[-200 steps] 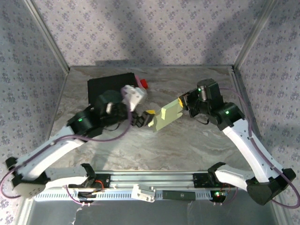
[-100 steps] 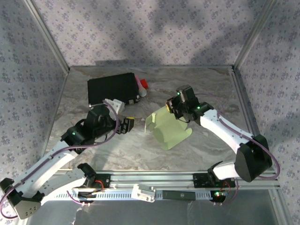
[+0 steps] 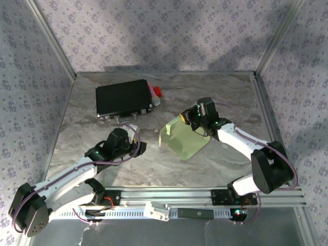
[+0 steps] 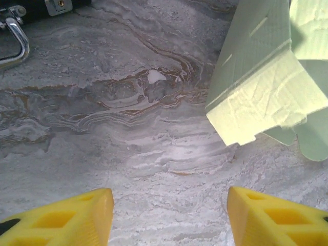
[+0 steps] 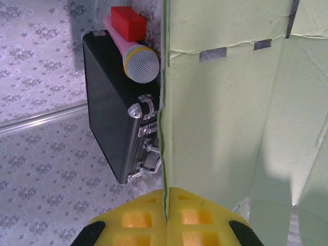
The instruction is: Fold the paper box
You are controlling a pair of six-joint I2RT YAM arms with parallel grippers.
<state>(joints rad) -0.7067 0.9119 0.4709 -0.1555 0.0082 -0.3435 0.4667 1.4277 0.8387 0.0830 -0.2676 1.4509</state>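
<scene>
The paper box (image 3: 183, 139) is a pale green die-cut card, partly folded and resting on the marble table at centre right. My right gripper (image 3: 188, 119) is shut on its far upper edge. In the right wrist view the yellow fingertips (image 5: 165, 211) pinch the thin card edge of the paper box (image 5: 225, 102). My left gripper (image 3: 140, 148) is open to the left of the card, apart from it. In the left wrist view, its yellow fingers (image 4: 61, 218) stand wide over bare marble, with a flap of the paper box (image 4: 264, 89) ahead at upper right.
A flat black case (image 3: 123, 98) lies at the back left, its metal handle (image 4: 13, 38) toward me. A pink toy microphone (image 5: 134, 57) and a red block (image 5: 128, 23) rest against the case's right side. Patterned walls and metal rails surround the table (image 3: 230, 92).
My left gripper has drawn back from the card toward the near left, its jaws narrowing. My right gripper has carried the card down and left until it rests on the table.
</scene>
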